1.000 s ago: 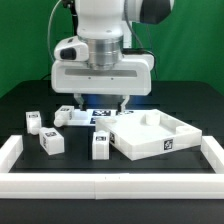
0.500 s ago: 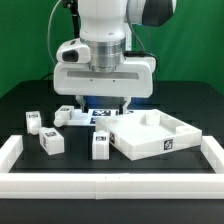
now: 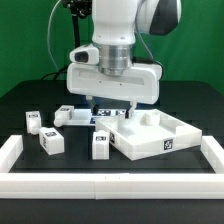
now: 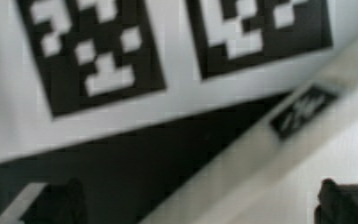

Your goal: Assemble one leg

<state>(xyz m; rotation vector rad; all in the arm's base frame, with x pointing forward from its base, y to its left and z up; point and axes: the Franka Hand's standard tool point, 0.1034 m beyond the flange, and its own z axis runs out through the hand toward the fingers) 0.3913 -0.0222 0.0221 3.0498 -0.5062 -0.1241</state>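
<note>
Three small white legs with black-and-white tags stand on the black table in the exterior view: one (image 3: 35, 121) at the left, one (image 3: 52, 142) in front of it and one (image 3: 100, 146) beside the large white tray-like part (image 3: 160, 135). Another similar block (image 3: 66, 114) lies by the marker board (image 3: 103, 117). My gripper (image 3: 111, 107) hangs open and empty just above the marker board, close to the tray-like part's left corner. In the wrist view the gripper (image 4: 194, 205) is open, with the marker board's tags (image 4: 96, 50) below it and the tray-like part's rim (image 4: 282, 150) crossing between the fingertips.
A low white rail (image 3: 110, 186) borders the table at the front, with raised ends at the exterior view's left (image 3: 10, 150) and right (image 3: 214, 155). A green backdrop stands behind the arm.
The gripper has moved toward the exterior view's right, from over the marker board's left part to near the tray-like part's corner. It stays open and empty. The parts have not moved.
</note>
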